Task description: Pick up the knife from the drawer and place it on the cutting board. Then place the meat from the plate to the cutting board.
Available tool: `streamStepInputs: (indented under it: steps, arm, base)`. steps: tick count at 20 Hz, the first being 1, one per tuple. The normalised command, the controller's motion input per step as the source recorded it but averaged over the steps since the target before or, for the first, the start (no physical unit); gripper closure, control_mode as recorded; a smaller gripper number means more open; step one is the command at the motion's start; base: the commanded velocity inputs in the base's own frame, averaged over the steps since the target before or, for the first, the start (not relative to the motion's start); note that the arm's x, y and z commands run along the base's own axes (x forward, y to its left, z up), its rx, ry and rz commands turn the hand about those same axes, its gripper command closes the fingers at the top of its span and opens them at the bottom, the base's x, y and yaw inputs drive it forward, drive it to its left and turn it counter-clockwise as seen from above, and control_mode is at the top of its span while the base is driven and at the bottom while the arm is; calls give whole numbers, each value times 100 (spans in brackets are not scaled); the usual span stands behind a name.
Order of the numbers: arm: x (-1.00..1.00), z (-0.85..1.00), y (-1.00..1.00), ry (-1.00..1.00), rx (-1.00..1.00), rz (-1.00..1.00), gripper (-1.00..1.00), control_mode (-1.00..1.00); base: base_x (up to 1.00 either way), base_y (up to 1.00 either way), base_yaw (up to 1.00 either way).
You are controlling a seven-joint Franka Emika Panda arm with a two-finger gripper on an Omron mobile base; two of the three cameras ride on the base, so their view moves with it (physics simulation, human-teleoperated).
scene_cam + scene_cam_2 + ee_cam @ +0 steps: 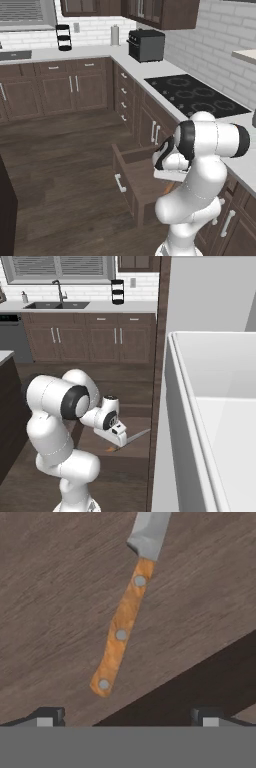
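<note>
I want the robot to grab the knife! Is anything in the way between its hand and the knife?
Nothing visible is. The drawer is pulled open, and the knife lies bare on its wooden floor. The open gripper sits right above the orange handle.

Black cooktop (196, 95) w/ five burners is set in the light counter (150, 67) on the right side. Behind it, in the corner, stands a black toaster oven (146, 44), and next to that a paper towel roll (115, 35) upright near the wall. A dark tiered stand (63, 37) is on the back counter, approx. under the window (26, 14). In the right base view the sink (56, 305) w/ a faucet (59, 289) sits in the back counter, a small bottle (24, 297) just beside it. Dark brown cabinets (70, 90) w/ silver handles are below; the floor (65, 150) is dark wood. White brick tiles cover the wall (210, 40).
</note>
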Motion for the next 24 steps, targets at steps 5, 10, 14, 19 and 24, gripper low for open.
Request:
streamStepInputs:
  steps: [5,10,14,19,24]
  arm:
    - [31,-4,-2,-1,-1,1,-100,-100]
    - [1,-16,-11,-6,-8,0,-100,-100]
    - [0,-33,-25,0,-9,2,-100,-100]
    - [2,-29,0,-1,-3,1,-100,-100]
    - [14,-19,1,-5,0,0,-100,-100]
  base:
    - [0,0,0]
    - [0,0,0]
    - [0,0,0]
    - [0,0,0]
    - [0,0,0]
